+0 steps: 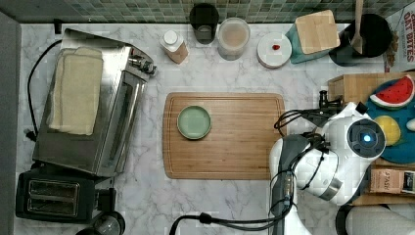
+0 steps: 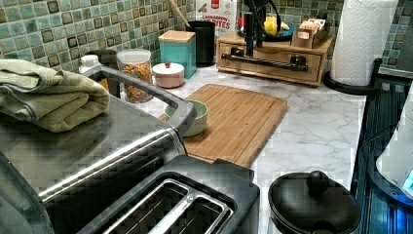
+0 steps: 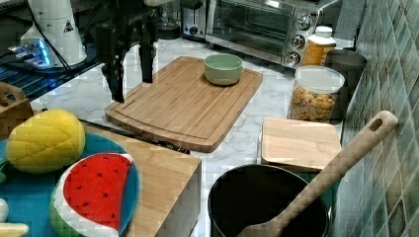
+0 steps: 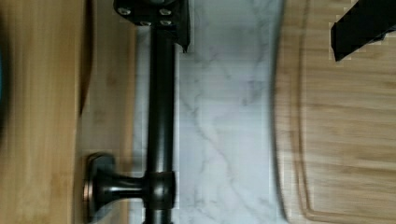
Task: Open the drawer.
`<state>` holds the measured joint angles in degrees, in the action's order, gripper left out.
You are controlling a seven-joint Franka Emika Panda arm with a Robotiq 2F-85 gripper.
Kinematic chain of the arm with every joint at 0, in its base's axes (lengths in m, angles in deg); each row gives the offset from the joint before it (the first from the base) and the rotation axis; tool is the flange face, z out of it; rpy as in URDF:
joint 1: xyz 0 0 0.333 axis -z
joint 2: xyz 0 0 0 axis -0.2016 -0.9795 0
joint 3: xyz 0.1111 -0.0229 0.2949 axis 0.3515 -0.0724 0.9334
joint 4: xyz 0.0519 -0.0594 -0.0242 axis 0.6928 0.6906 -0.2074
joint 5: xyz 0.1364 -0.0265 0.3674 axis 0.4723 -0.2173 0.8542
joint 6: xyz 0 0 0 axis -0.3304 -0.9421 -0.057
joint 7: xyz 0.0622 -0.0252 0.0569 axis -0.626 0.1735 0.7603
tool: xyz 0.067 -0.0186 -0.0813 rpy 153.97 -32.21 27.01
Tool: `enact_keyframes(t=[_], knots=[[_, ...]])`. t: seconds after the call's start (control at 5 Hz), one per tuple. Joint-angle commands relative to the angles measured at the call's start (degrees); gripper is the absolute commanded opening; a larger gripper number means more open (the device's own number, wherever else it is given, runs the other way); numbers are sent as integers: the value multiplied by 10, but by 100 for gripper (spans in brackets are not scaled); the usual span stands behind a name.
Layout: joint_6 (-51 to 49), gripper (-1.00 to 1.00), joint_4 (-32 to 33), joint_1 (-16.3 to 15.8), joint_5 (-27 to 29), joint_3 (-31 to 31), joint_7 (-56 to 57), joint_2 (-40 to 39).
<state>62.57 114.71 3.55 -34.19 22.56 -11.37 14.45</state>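
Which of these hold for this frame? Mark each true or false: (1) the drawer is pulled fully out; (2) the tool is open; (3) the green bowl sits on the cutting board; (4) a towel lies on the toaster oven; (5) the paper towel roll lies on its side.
1. False. The drawer sits flush in its wooden box, not pulled out.
2. True. The tool has its fingers spread, hanging above the counter by the drawer's black handle.
3. True. The green bowl rests on the cutting board.
4. True. A folded towel lies on the toaster oven.
5. False. The paper towel roll stands upright on its holder.
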Motion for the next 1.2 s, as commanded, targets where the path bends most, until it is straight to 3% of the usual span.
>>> enact_keyframes(t=[0.2,0.4,0.6,0.8,1.2], knots=[[81,100,-48,41,21,-32,131,-28],[111,100,-43,7,48,-75,157,-43],[119,100,-45,53,91,-31,183,-59],[121,100,-32,51,105,-24,166,-64],[154,100,1,16,97,-26,82,-63]])
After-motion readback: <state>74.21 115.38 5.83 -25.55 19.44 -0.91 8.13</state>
